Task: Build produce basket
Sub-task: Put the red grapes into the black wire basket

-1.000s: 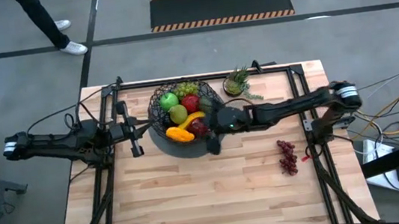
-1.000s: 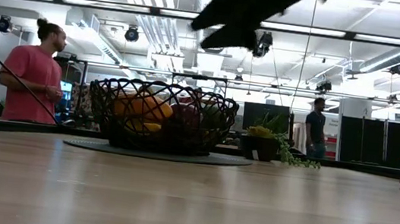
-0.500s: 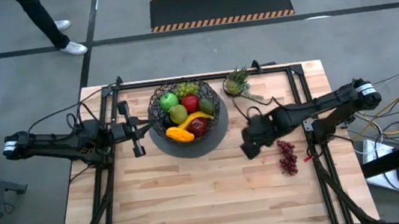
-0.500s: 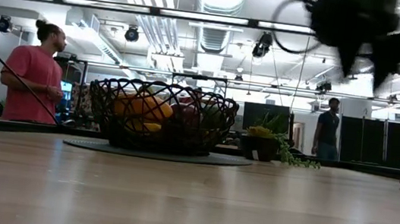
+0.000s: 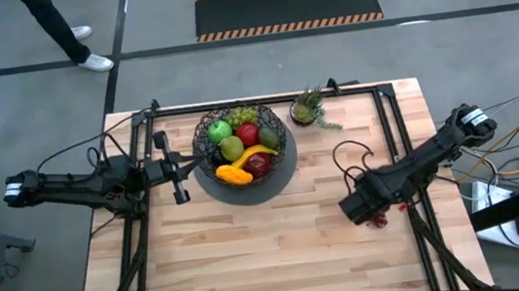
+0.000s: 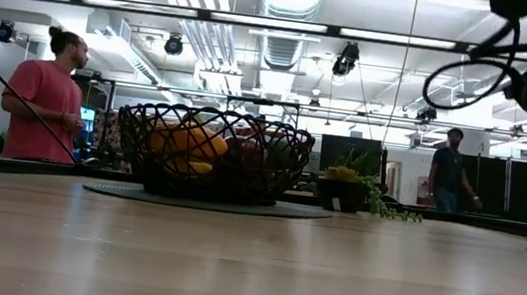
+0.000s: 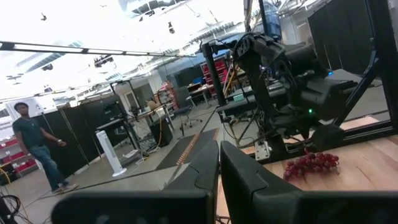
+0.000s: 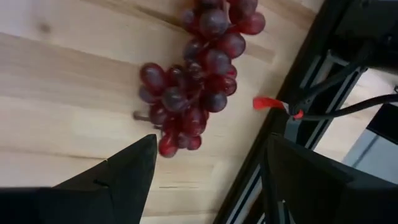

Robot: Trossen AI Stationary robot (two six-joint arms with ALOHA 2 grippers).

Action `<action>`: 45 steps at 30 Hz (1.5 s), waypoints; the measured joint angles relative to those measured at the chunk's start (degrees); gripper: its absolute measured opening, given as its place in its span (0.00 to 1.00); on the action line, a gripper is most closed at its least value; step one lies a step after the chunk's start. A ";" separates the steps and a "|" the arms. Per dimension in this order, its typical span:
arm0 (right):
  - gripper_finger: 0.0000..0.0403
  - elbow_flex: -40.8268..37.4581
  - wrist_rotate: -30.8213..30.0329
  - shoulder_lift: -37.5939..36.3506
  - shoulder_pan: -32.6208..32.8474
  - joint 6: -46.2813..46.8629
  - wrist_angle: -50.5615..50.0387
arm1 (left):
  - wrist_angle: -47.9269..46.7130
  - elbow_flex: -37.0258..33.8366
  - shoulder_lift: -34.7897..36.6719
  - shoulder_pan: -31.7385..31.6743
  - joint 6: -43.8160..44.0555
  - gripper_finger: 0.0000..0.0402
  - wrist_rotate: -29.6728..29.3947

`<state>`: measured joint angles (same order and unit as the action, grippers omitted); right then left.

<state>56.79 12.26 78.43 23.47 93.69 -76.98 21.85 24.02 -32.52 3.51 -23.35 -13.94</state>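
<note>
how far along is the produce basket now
Mostly done: the basket holds apples, green grapes, a banana and an orange piece. In hand: the right gripper, jaws open, hangs over the purple grapes lying on the table. Left: grasp and add them. The left gripper waits shut beside the basket.

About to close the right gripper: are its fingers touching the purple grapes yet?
Apart. The right wrist view shows the right gripper open above the purple grapes, with bare wood between the right finger and the bunch.

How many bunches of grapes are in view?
2: green grapes at the far side of the basket, purple grapes on the table under the right gripper. Others may be hidden.
</note>
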 joint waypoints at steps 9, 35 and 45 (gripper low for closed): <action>0.68 -6.42 -0.52 -0.04 0.28 -0.51 4.95 | -0.02 -0.01 -0.06 0.00 0.00 0.00 -0.01; 0.17 -12.57 -1.87 -0.04 0.26 -2.04 17.54 | -0.06 -0.04 -0.08 0.00 -0.02 0.00 -0.04; 0.08 -12.08 -1.83 -0.04 0.26 -3.22 17.32 | -0.07 -0.04 -0.08 0.00 -0.04 0.00 -0.04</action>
<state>44.71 10.44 78.39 23.73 90.48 -59.66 21.78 23.99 -32.60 3.51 -23.40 -13.98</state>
